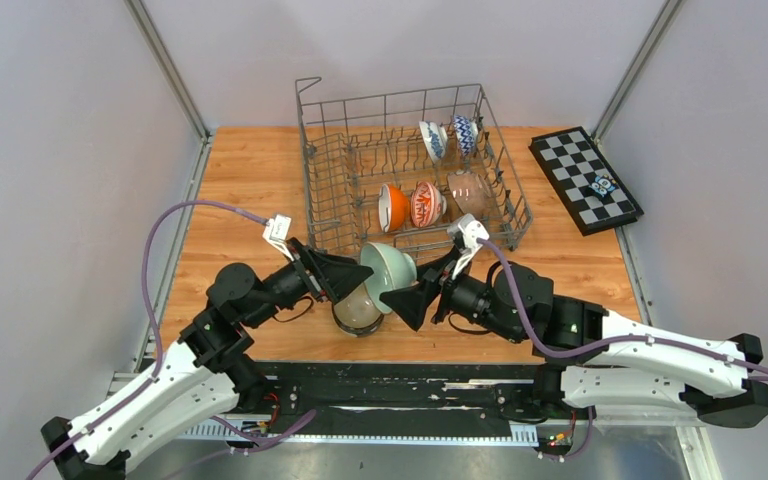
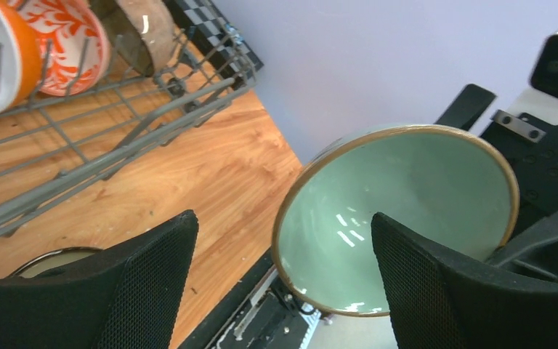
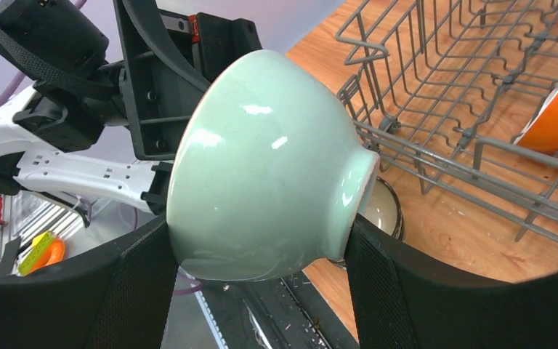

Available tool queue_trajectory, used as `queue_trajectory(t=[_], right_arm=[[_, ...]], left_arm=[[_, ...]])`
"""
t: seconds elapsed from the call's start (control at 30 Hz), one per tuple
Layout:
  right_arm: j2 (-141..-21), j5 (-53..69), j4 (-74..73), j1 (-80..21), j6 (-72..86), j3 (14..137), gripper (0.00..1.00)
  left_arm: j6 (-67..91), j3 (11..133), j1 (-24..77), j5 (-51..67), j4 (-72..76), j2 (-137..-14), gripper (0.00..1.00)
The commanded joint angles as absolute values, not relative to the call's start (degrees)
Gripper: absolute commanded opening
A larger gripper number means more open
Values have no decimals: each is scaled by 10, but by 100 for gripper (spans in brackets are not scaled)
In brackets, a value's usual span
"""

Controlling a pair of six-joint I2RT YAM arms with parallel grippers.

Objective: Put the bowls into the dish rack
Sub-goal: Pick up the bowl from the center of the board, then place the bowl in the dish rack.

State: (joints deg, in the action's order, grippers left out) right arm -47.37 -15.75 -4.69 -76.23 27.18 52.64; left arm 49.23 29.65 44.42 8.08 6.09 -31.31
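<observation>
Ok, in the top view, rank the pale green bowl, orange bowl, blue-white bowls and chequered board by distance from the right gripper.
From the right gripper:
1. pale green bowl, held between its fingers.
2. orange bowl, near row of the rack.
3. blue-white bowls, rack's far row.
4. chequered board, far right, outside the rack.

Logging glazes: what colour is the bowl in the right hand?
Pale green bowl; clearest in right wrist view.

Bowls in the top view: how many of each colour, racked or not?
Blue-white patterned bowls: 2
Orange bowl: 1
Red-white patterned bowl: 1
Brown bowl: 1
Pale green bowl: 1
Cream dark-rimmed bowl: 1
Total: 7
</observation>
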Motion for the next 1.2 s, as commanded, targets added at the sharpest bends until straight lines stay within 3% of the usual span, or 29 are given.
queue_trajectory(t=[0.0,0.23,0.67,1.17], right_arm=[[-471,-184,-22,-758,242,567,2],[-491,-186,-32,-726,217,592,2],[-569,-137,-43,-585,154,670,2],[-771,-16,-95,-383,96,852,2]], left_arm=[[452,344,439,23,-64,-310,91],[401,426,439,-52,-184,-298,97],[239,553,439,-152,-379,-267,100],[162,485,439,-118,-412,-229,100]])
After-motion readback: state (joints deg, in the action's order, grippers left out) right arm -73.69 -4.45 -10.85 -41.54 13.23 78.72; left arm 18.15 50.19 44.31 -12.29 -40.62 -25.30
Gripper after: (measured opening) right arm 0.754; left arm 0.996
